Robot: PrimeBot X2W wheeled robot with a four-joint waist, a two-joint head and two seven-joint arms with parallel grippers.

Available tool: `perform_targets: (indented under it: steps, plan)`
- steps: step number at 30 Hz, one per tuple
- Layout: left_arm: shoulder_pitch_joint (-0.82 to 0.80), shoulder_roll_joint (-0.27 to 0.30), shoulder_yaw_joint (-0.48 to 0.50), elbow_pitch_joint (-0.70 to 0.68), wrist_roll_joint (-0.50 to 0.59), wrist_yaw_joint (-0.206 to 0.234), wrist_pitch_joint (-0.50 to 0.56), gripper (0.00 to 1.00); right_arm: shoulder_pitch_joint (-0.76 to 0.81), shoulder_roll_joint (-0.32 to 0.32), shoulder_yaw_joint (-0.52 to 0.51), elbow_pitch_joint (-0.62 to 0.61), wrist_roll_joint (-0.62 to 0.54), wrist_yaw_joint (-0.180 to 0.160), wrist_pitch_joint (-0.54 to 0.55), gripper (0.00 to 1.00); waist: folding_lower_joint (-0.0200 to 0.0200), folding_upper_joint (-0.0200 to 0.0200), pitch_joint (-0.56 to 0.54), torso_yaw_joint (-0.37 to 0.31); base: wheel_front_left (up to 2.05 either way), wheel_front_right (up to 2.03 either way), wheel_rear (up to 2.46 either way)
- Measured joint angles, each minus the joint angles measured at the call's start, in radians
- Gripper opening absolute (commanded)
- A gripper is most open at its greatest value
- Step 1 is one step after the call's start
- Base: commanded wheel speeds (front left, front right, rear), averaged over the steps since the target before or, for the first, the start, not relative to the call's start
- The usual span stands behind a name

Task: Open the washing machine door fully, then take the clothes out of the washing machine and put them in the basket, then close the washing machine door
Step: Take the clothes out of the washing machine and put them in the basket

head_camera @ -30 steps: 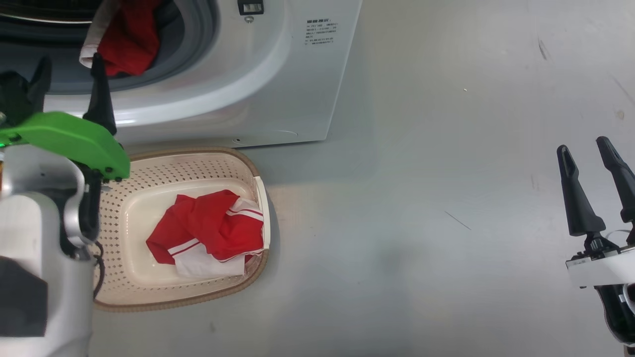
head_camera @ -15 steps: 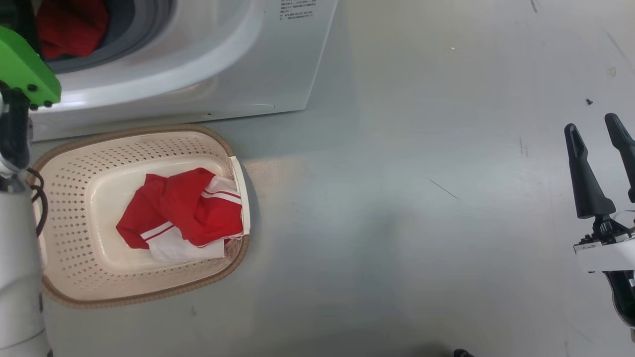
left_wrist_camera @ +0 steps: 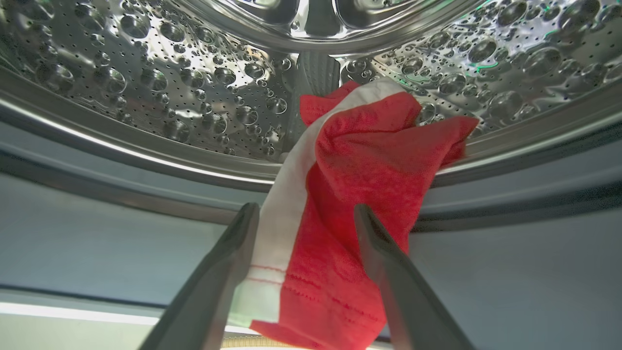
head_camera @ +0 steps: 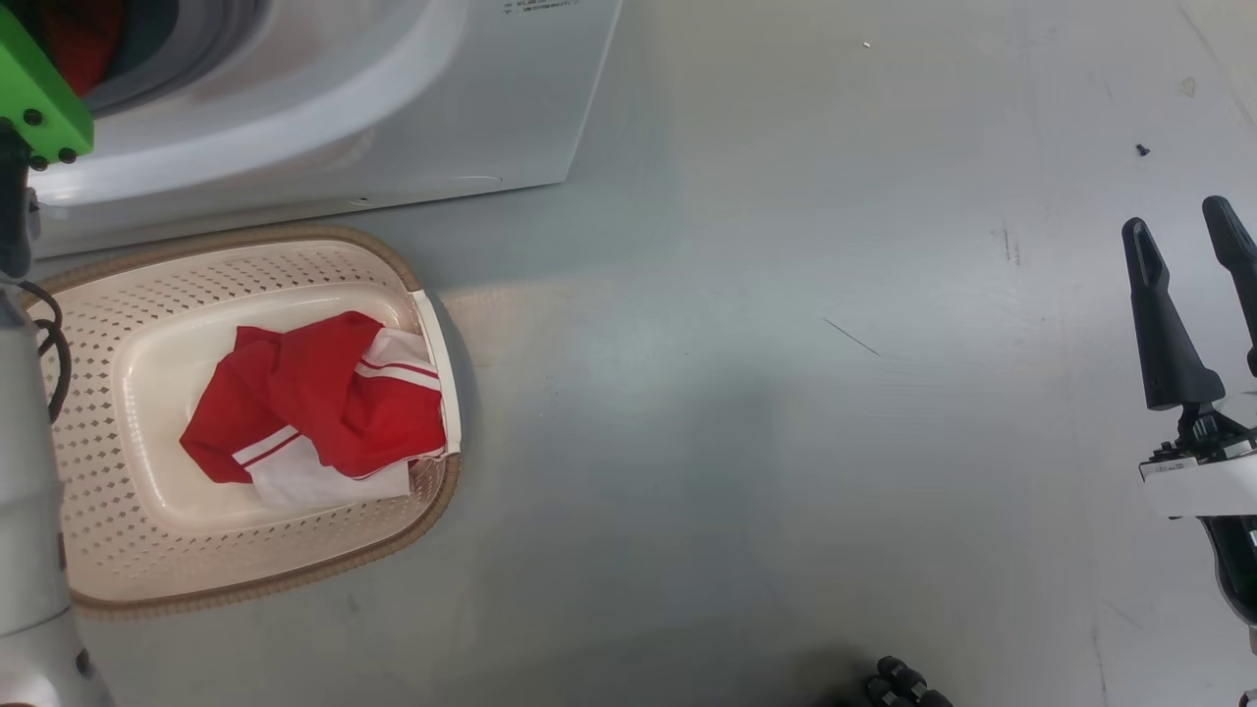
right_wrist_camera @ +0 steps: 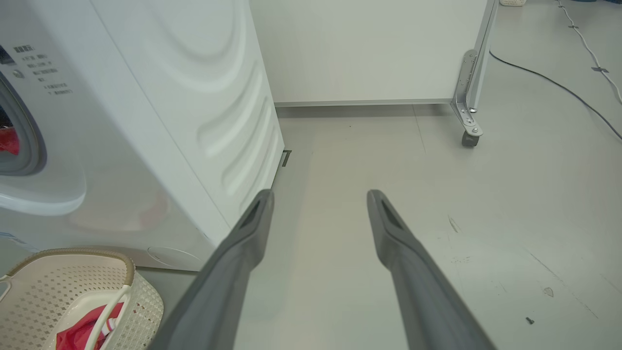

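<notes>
Red-and-white garment [left_wrist_camera: 350, 194] noted draped over the front lip of the steel drum [left_wrist_camera: 146, 73], its lower end hanging down outside the lip; not yet taken out. The washing machine [head_camera: 393, 118] is seen with its mouth open, so the door-opening step is judged done. A second red-and-white garment [head_camera: 314, 412] is recorded lying crumpled in the basket [head_camera: 245, 555], which stands on the floor [head_camera: 737, 393] just in front of the machine. Step in hand is judged to be the unloading, with the hanging garment as the current target. The left tool [left_wrist_camera: 306, 207] is held at the drum mouth with its fingers spread wide, one on either side of the hanging cloth; no grip has been made, and whether either finger touches the fabric cannot be told. The right tool [head_camera: 1175, 216] is parked well apart, over bare floor to the right of the machine, fingers likewise spread and empty. Next move is judged to call for the left tool to be closed on the fold between its fingers, deep enough that both layers are caught, then drawn out clear of the lip and carried over the basket. Door closing is left for afterwards.
</notes>
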Motion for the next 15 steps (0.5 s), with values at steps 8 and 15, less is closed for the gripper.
perform_targets:
  steps: [8,15]
  plan:
    - [-0.03,0.009,-0.006,0.039,0.022,0.001,0.024,1.0,-0.031,0.0,0.01,0.003,0.008,0.0,0.0,1.0,0.0,0.0,0.023,-0.02,0.0,0.0,0.0]
    - [-0.066,0.001,-0.022,0.077,0.045,0.001,0.025,1.0,-0.036,0.001,-0.002,0.016,0.008,0.0,0.0,1.0,0.0001,0.0,0.038,-0.032,0.0,0.0,0.0]
